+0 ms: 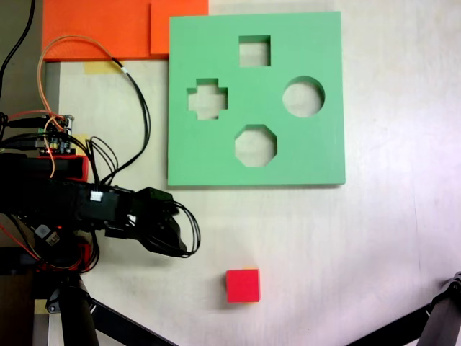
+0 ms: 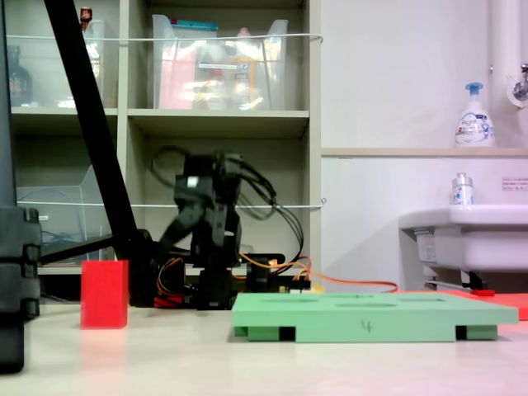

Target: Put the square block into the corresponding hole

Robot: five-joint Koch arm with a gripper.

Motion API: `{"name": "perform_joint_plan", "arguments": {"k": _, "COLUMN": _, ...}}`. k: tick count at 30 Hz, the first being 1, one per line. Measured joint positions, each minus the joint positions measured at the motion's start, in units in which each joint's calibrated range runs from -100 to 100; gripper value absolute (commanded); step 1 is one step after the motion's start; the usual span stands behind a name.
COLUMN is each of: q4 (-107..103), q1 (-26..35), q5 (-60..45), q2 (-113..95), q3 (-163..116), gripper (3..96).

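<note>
The square block [image 1: 243,285] is a small red cube on the pale table, near the bottom of the first exterior view. In the second exterior view the block [image 2: 105,294] stands at the left. The green foam board [image 1: 216,162] lies flat above it. Its square hole [image 1: 254,50] is at the board's top, beside cross, round and octagonal cut-outs. My black gripper [image 1: 176,234] hovers at the first exterior view's left, left of and above the block, clear of it. Its jaws look open with nothing between them. In the second exterior view the gripper [image 2: 198,198] is folded up behind the board [image 2: 371,318].
Orange sheets [image 1: 101,29] lie at the top left beside the board. Loose wires [image 1: 137,94] and a circuit board [image 1: 57,137] sit by the arm's base. Black stand legs [image 1: 432,321] cross the lower corners. Shelves [image 2: 214,124] and a sink [image 2: 462,239] stand behind.
</note>
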Motion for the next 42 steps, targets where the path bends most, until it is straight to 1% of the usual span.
{"name": "perform_joint_plan", "arguments": {"k": 3, "q4": -11.6, "q1": 0.2, "q5": 2.0, "q2": 4.5, "q3": 18.5, "gripper": 45.7}}
{"name": "perform_joint_plan", "arguments": {"k": 8, "q4": -31.1, "q1": -1.3, "q5": 4.0, "q2": 32.0, "q3": 50.9, "gripper": 48.6}}
{"name": "perform_joint_plan", "arguments": {"k": 10, "q4": -33.8, "q1": -2.1, "q5": 4.1, "q2": 39.7, "q3": 55.9, "gripper": 49.4}}
{"name": "perform_joint_plan", "arguments": {"k": 14, "q4": -34.2, "q1": -3.8, "q5": 4.1, "q2": 47.9, "q3": 58.2, "gripper": 51.4}}
{"name": "perform_joint_plan", "arguments": {"k": 15, "q4": -34.3, "q1": -4.1, "q5": 4.2, "q2": 50.3, "q3": 60.1, "gripper": 54.7}}
{"name": "perform_joint_plan", "arguments": {"k": 16, "q4": -34.3, "q1": -4.4, "q5": 4.1, "q2": 53.1, "q3": 62.1, "gripper": 60.4}}
{"name": "perform_joint_plan", "arguments": {"k": 17, "q4": -34.3, "q1": -4.8, "q5": 4.2, "q2": 56.2, "q3": 64.7, "gripper": 68.6}}
{"name": "perform_joint_plan", "arguments": {"k": 18, "q4": -34.3, "q1": -5.3, "q5": 4.1, "q2": 59.2, "q3": 66.9, "gripper": 79.2}}
{"name": "perform_joint_plan", "arguments": {"k": 20, "q4": -34.3, "q1": -6.0, "q5": 4.1, "q2": 63.5, "q3": 67.8, "gripper": 84.9}}
{"name": "perform_joint_plan", "arguments": {"k": 21, "q4": -34.3, "q1": -6.3, "q5": 4.1, "q2": 65.8, "q3": 68.2, "gripper": 86.1}}
{"name": "perform_joint_plan", "arguments": {"k": 26, "q4": -34.4, "q1": -7.1, "q5": 3.9, "q2": 77.2, "q3": 73.4, "gripper": 87.0}}
{"name": "perform_joint_plan", "arguments": {"k": 42, "q4": -32.2, "q1": -7.6, "q5": 2.1, "q2": 98.5, "q3": 73.5, "gripper": 86.9}}
